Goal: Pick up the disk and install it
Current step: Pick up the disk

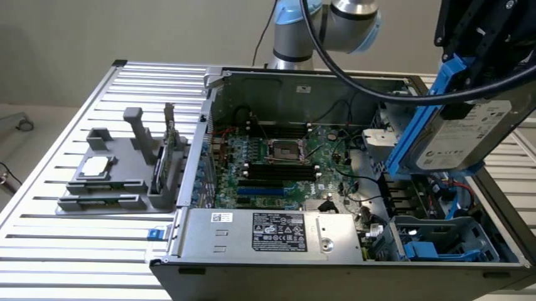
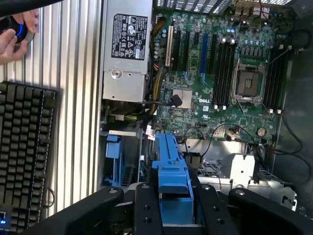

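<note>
Exterior view: the tool (image 1: 479,69) is clamped on the disk (image 1: 459,141), which hangs tilted on edge over the open case (image 1: 335,276), above the blue bay (image 1: 444,241) at the exterior view's right and apart from it

Wrist view: the fingers (image 2: 146,210) press either side of the blue carrier (image 2: 172,171), with the motherboard (image 2: 220,73) beyond. As I judge it, this carry calls for a firm grip, the carrier squared to the bay, and a path clear of the loose cables (image 2: 215,132)
</note>
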